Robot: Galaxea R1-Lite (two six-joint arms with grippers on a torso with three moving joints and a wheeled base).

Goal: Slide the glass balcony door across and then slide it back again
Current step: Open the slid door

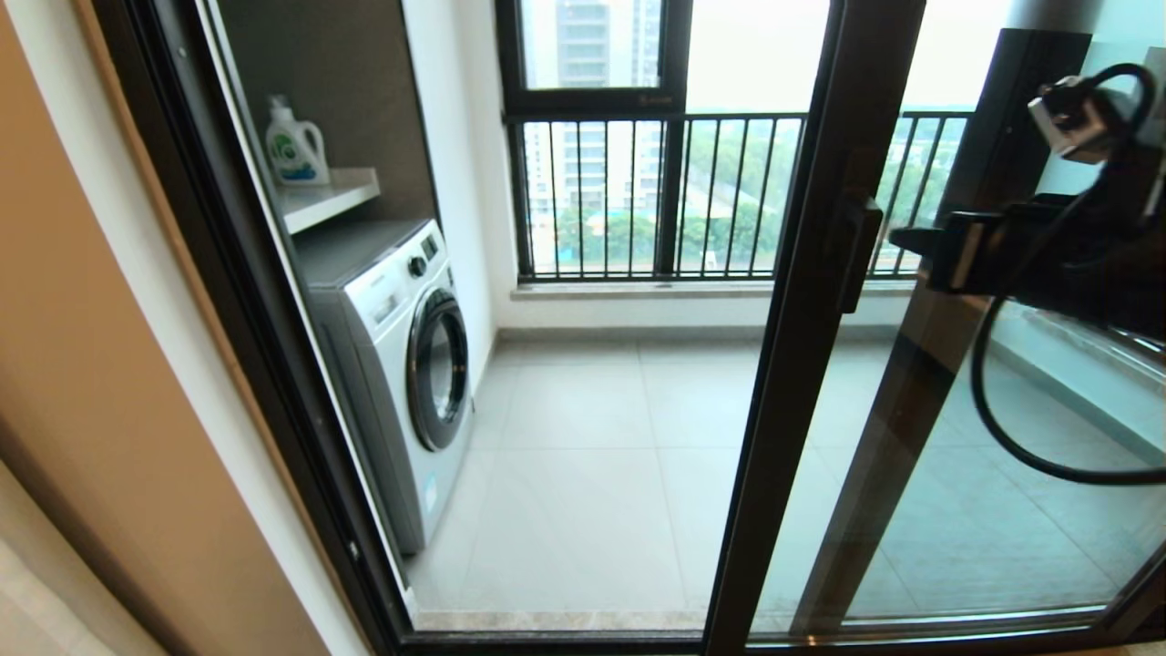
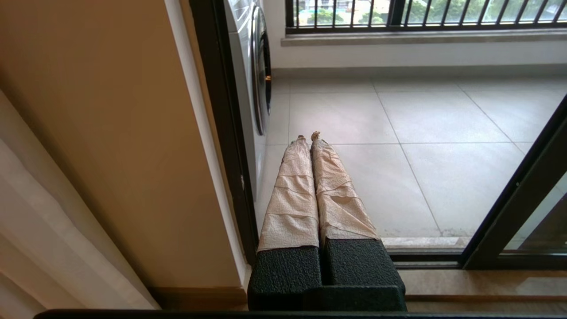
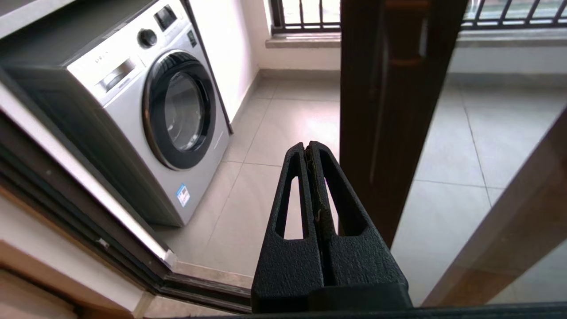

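Note:
The glass balcony door (image 1: 791,383) stands part-way across the opening, its dark upright slanting down the middle of the head view, with the bar handle (image 1: 857,255) on it. My right gripper (image 1: 904,240) is shut and empty, level with the handle and just right of it. In the right wrist view the right gripper (image 3: 310,145) lies close along the door's upright (image 3: 390,115); I cannot tell whether it touches. My left gripper (image 2: 308,137), its fingers wrapped in beige tape, is shut and empty, low near the opening's left jamb, with the door's upright (image 2: 520,199) well to its right.
A washing machine (image 1: 401,364) stands inside the balcony on the left, under a shelf (image 1: 328,196) with a detergent bottle (image 1: 294,146). A second dark-framed pane (image 1: 993,182) sits behind the door. The barred window (image 1: 656,196) is at the back, the door jamb (image 1: 246,301) on the left.

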